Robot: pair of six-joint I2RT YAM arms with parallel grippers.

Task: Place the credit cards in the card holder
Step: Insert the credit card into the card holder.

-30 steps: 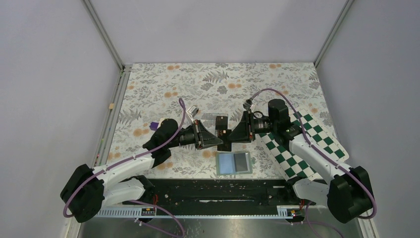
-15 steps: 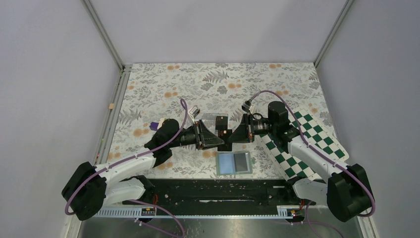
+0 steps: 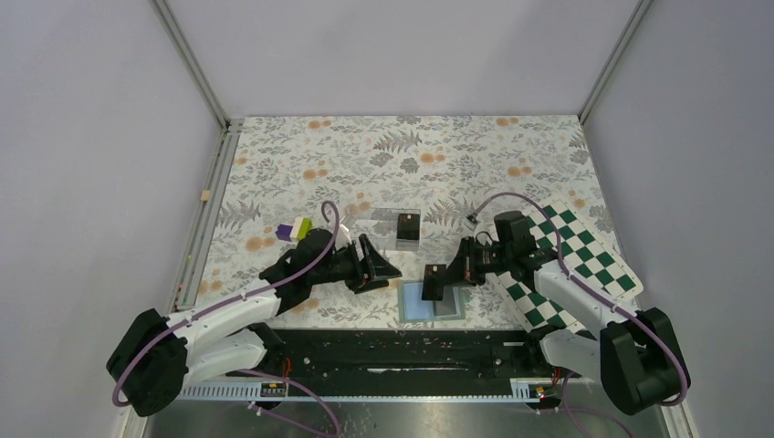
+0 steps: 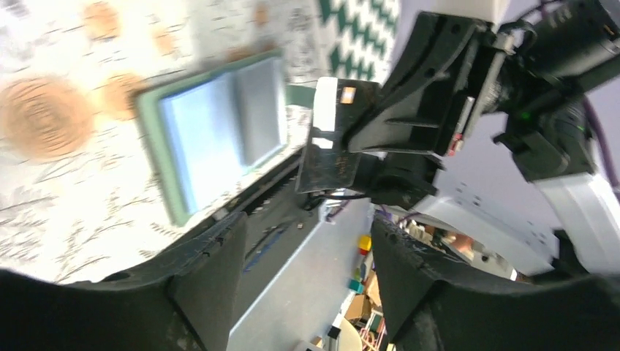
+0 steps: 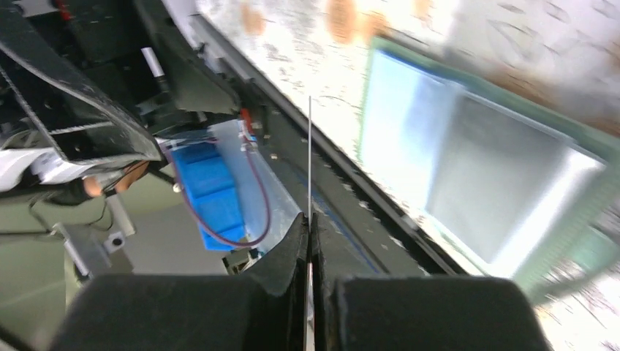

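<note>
Our right gripper (image 5: 308,238) is clamped on one black card (image 4: 333,142), pinching it by one end so most of it sticks out free. Its wrist view shows the card edge-on, as a thin line. Our left gripper (image 3: 379,264) has its jaws apart and holds nothing.

The card hangs just over the middle of the open card holder (image 4: 212,139), which lies flat, pockets up, at the near edge of the floral cloth (image 3: 301,151). The second card (image 3: 408,226) sits further back, well apart from the holder.

Our read on handling:
- The card is light, stiff, thin and slick.
- We grip one end and keep the leading edge free for the pocket.
- The holder looks soft and unpinned, so it will likely slide under a push.

Versus a second ago:
- Then both grippers met on the card mid-table, the left one clamped on it.
- Now the right one has it and has dropped toward the holder.
- The left one has let go and backed off leftward.
</note>
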